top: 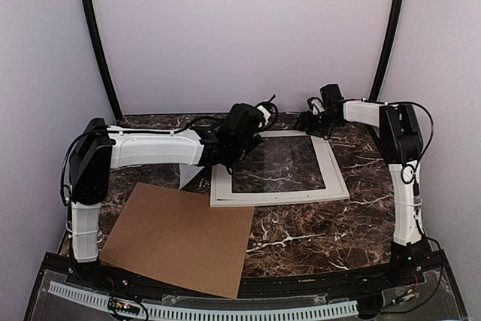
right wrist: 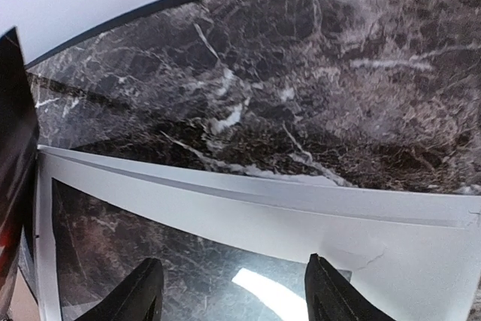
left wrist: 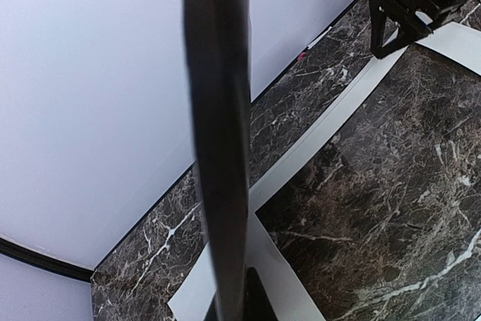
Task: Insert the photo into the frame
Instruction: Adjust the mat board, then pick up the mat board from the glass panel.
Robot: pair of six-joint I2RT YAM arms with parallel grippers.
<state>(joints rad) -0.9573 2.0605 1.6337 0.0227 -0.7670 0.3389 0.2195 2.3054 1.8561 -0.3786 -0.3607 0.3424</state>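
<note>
Finds, on the bench (top: pixel 316 238), the frame (top: pixel 278 198) lying flat beneath both end effectors, bare marble showing through its centre, so nothing seated yet. Has the photo (left wrist: pixel 218 148) clamped edge-on in the closed left end effector (top: pixel 229 152), raised and tilted above the frame's left rail, with the right end effector (right wrist: pixel 237 295) empty, fingers apart, just over the far rail. Puts progress near halfway by judgement: lifted, but leaves lowering, squaring within the 4 rails, and release.
</note>
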